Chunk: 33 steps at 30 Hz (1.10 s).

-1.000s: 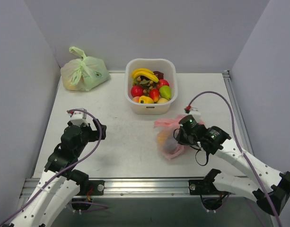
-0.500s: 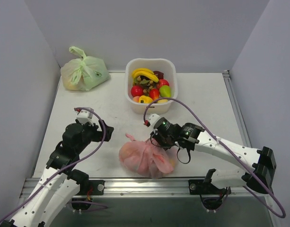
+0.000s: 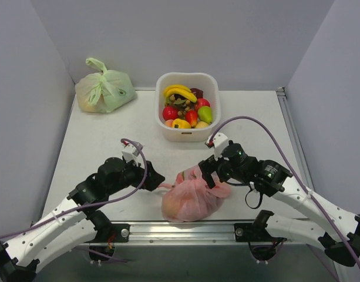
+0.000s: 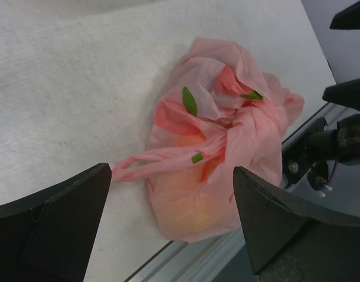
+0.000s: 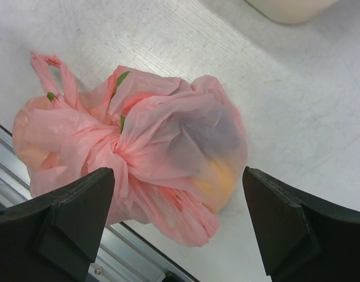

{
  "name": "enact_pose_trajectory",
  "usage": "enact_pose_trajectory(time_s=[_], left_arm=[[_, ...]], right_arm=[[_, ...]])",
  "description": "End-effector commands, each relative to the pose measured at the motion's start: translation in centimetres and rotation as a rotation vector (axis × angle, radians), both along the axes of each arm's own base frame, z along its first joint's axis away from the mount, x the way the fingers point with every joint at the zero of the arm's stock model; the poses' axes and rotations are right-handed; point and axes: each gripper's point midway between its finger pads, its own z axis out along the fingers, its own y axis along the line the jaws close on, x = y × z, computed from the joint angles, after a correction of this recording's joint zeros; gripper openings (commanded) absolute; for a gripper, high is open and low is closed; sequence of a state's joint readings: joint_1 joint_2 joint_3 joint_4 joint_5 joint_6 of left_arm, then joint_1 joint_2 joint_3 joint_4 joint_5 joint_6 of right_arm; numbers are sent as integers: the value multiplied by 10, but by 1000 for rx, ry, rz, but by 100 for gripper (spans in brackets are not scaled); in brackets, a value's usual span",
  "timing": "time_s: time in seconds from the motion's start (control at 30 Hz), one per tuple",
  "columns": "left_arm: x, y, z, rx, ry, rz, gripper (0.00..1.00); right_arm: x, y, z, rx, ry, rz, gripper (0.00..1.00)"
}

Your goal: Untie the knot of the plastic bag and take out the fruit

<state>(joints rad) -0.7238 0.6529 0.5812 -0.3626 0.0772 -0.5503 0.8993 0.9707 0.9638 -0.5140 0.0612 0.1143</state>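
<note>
Top external view: the right end effector (image 3: 210, 174), clenched on the plastic bag (image 3: 190, 200) a second ago, has carried it to the surface's (image 3: 109, 141) near edge and released it, knot (image 5: 118, 147) still tied, while the left end effector (image 3: 155, 178) waits released just beside.

Robot lab test cell. Plain grey panels (image 3: 185, 35) box in a white counter (image 3: 256, 117). An aluminium rail (image 3: 185, 231) along the bottom edge carries the left arm base (image 3: 103, 226) and the right arm base (image 3: 265, 226), both trailing purple cables (image 3: 250, 120).
</note>
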Motion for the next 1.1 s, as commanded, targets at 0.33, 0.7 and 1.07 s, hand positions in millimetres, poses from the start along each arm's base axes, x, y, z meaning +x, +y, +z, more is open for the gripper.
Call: enact_pose_trajectory(time_s=[0.33,0.7,1.07], left_arm=[[-20,-87,4,80,66,76,93],[-24,-114,-14,134,87,98,85],[-26,-119,-43,168,116,92,0]], right_arm=[[4,-20,-41,121,103,-326,89],[18,6,-43,258,162,-417,87],[12,45,-76,327,309,-365,53]])
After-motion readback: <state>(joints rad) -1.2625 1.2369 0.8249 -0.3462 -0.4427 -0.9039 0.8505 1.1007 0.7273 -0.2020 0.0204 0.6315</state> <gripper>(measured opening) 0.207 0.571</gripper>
